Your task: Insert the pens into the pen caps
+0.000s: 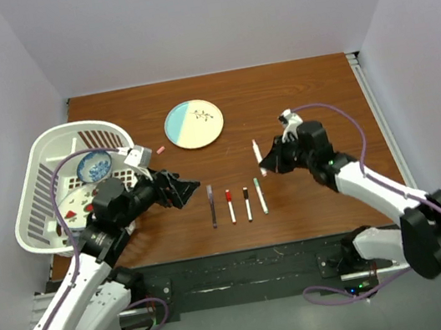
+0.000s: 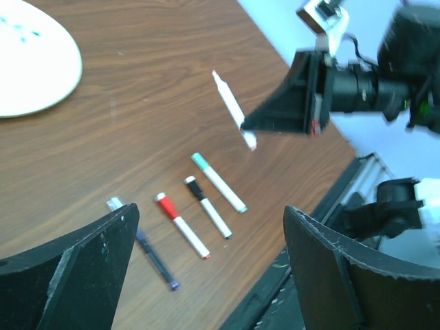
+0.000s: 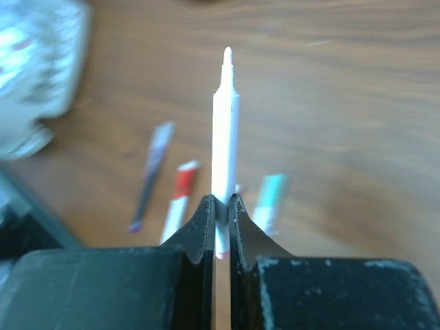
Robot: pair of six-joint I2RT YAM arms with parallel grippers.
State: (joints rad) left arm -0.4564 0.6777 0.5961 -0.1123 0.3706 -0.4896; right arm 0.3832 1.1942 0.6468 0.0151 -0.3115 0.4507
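My right gripper [image 3: 221, 203] is shut on the tail end of a white uncapped pen [image 3: 225, 137], whose bare tip points away from the wrist. In the top view that pen [image 1: 258, 157] hangs above the table, right of centre. Four capped pens lie in a row at the front: dark purple [image 1: 211, 206], red-capped [image 1: 230, 206], black-capped [image 1: 247, 203] and green-capped [image 1: 260, 195]. A small pink cap [image 1: 160, 150] lies alone on the table near the basket. My left gripper [image 1: 193, 191] stands open just left of the row, holding nothing; its wrist view looks down on the purple pen [image 2: 155, 261].
A white laundry-style basket [image 1: 41, 153] sits at the left with a blue bowl [image 1: 93, 165] in it. A round blue-and-cream plate [image 1: 185, 128] lies at the back centre. The table's near edge runs just below the pen row.
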